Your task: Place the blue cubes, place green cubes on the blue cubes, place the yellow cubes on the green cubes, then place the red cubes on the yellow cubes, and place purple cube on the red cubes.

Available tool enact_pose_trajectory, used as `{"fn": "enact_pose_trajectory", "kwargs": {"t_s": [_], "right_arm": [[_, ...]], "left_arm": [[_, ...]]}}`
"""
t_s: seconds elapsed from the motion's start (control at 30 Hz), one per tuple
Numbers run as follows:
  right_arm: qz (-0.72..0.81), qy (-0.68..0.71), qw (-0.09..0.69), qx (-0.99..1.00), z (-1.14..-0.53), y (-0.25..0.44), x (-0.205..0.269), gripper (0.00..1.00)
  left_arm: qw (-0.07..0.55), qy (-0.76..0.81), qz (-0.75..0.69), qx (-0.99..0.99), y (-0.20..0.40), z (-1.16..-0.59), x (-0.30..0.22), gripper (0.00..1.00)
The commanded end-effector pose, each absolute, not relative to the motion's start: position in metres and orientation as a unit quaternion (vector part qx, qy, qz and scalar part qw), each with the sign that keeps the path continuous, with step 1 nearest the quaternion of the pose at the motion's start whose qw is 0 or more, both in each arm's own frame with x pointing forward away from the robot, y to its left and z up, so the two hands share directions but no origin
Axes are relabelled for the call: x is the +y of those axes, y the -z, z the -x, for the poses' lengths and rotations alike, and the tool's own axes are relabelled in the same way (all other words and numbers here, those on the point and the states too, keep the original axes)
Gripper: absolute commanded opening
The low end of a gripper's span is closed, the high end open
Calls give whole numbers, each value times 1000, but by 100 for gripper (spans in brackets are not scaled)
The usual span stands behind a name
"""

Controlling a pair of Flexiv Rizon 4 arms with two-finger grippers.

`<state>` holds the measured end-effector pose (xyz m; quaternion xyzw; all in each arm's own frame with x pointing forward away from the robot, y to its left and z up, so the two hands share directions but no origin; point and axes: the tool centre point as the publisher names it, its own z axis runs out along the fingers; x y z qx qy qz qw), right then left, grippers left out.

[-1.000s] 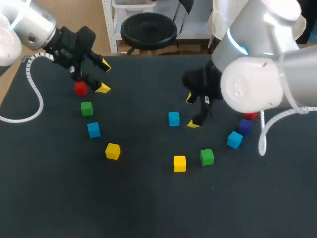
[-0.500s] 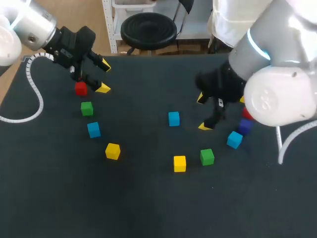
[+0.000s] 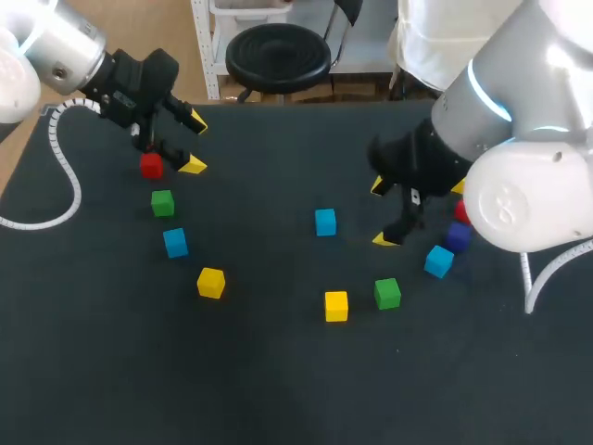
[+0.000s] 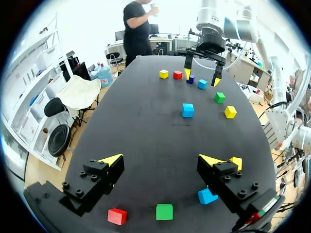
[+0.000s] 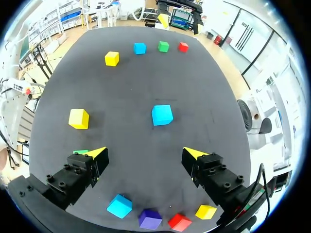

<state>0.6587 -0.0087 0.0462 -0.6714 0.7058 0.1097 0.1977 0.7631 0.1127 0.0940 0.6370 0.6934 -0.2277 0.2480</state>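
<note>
My left gripper (image 3: 195,144) hangs open at the back left, just right of a red cube (image 3: 151,166). In front of that lie a green cube (image 3: 162,203), a blue cube (image 3: 175,242) and a yellow cube (image 3: 210,282). My right gripper (image 3: 382,212) is open over bare table, between a lone blue cube (image 3: 325,222) and a purple cube (image 3: 457,236). That lone blue cube (image 5: 162,115) lies to the left of the right gripper (image 5: 144,153). Another blue cube (image 3: 438,261), a red cube (image 3: 460,211), a green cube (image 3: 387,293) and a yellow cube (image 3: 336,305) lie around it. Neither gripper holds anything.
The dark table (image 3: 278,389) has free room along its front and in the middle back. In the left wrist view the red cube (image 4: 117,216), green cube (image 4: 164,211) and blue cube (image 4: 207,196) lie under and behind the open left gripper (image 4: 163,160).
My right gripper has moved to the right, away from the lone blue cube and towards the purple and red cubes. The left arm and all cubes have stayed put.
</note>
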Motion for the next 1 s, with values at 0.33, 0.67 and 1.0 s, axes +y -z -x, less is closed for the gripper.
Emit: {"fn": "enact_pose_trajectory", "kwargs": {"t_s": [0.33, 0.67, 1.0], "right_arm": [[700, -138, 228, 663, -639, -52, -55, 100], [716, -171, 238, 634, -633, -39, -81, 100], [742, -166, 238, 605, -622, -28, -101, 100]], "left_arm": [[249, 227, -637, 694, -94, -762, 113, 100], [249, 227, -637, 694, -94, -762, 113, 100], [249, 227, -637, 694, -94, -762, 113, 100]]}}
